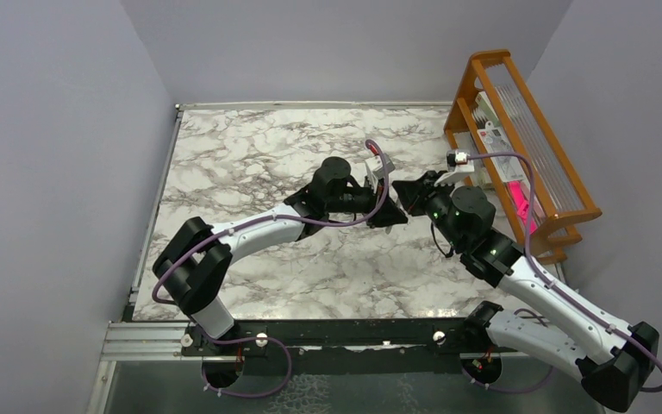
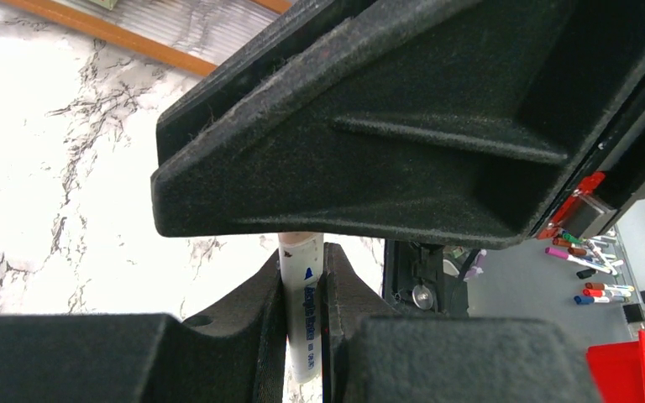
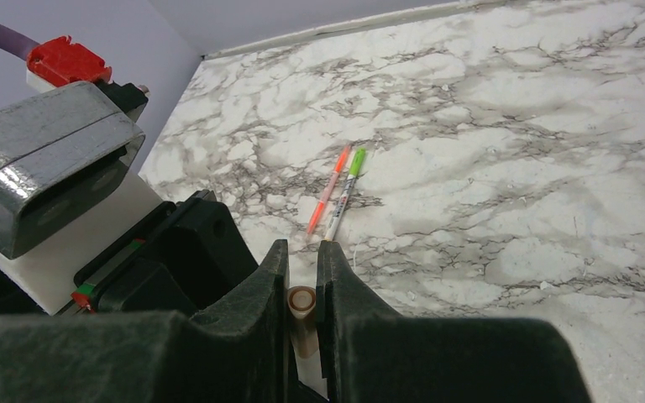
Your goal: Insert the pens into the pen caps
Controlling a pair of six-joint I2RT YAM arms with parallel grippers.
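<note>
My two grippers meet tip to tip above the middle of the marble table. The left gripper is shut on a whitish pen with blue print, held upright between its fingers. The pen's upper end shows a tan bit and then goes out of sight under the right gripper's body. The right gripper is shut on a tan pen cap, seen end-on, with something whitish just below it. An orange-red pen and a whitish pen with a green cap lie side by side on the table beyond.
A wooden rack stands at the table's back right, close behind the right arm. Walls close in the left and the back. Off the table, the left wrist view shows several loose markers and a red bin.
</note>
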